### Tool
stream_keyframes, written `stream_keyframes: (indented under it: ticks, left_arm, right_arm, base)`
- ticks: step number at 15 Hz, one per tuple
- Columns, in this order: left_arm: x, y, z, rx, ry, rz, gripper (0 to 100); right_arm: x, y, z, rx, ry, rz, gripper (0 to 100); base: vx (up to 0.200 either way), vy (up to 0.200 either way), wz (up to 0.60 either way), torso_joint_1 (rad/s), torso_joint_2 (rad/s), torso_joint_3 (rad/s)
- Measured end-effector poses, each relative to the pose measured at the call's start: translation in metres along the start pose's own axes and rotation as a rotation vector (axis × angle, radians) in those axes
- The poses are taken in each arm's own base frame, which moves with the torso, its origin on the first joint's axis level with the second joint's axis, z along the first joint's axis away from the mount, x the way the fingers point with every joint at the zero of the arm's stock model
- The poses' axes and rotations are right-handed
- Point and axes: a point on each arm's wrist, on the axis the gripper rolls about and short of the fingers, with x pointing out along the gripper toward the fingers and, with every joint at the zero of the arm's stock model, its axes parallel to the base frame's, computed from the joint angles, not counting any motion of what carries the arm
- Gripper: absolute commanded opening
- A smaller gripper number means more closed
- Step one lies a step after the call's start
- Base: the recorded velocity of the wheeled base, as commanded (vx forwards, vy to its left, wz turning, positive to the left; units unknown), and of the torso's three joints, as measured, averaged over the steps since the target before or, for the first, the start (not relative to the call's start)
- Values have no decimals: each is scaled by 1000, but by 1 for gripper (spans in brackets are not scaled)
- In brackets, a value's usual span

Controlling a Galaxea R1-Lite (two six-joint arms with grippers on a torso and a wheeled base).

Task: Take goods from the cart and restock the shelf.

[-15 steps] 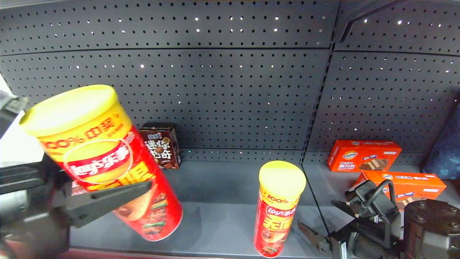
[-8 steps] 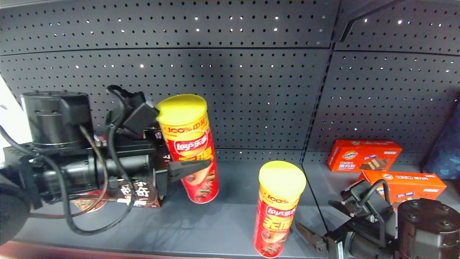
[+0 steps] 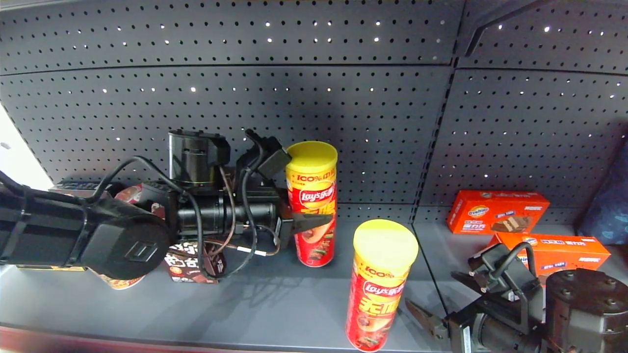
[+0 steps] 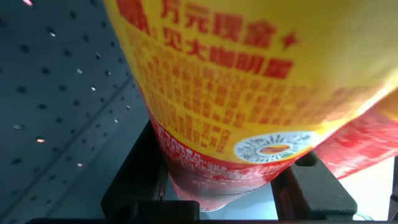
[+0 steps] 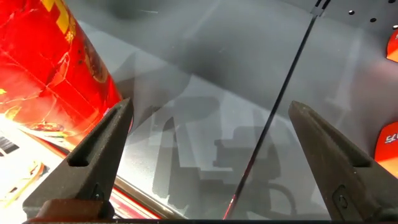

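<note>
While the left gripper [image 3: 312, 221] is clamped with its two dark fingers on the red lower body of the held chip canister [image 3: 312, 189], that canister sits upright toward the back of the shelf [image 3: 274, 304], close to the perforated back panel [image 3: 314, 113]. Whether its base touches the deck cannot be told.

Canister count: two. Each is a tall cylinder with a glossy red-and-yellow wrap and a flat yellow lid. The second canister [image 3: 380, 289] stands free near the front edge, beside the right gripper [image 5: 211, 162], whose wedge-shaped fingers are spread apart with nothing between them.

Orange box count: two, both flat rectangular cartons in the right-hand bay, with the rear orange box [image 3: 495, 211] behind the front orange box [image 3: 549, 252].

One brown box [image 3: 189, 264] sits partly behind the left arm.
</note>
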Motion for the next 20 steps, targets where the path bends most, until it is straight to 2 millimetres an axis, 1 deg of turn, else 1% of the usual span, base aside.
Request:
stream_keyframes:
  ticks: [2,5,9,13,16,20]
  left_arm:
    - [9,5,-5,-8,11,-9,0]
    - [28,17,-7,-3,4,-20,0]
    - [51,28,-13,-4,8,-31,0]
    - [69,39,-17,1,2,-33,0]
    - [79,45,-22,-3,6,-34,0]
    - [86,52,-28,-9,10,-28,0]
  right_arm:
    - [0,0,0,0,-1,-1,100]
    - [0,0,0,1,-2,-2,100]
    - [0,0,1,2,-4,-2,100]
    - [1,0,2,2,-7,-2,100]
    - [1,0,2,4,-9,-2,100]
    - [1,-2,1,5,-3,3,100]
  base:
    - [0,0,0,0,0,0]
    - [0,0,0,0,0,0]
    - [0,0,0,0,0,0]
    - [0,0,0,0,0,0]
    - [0,0,0,0,0,0]
    - [0,0,0,0,0,0]
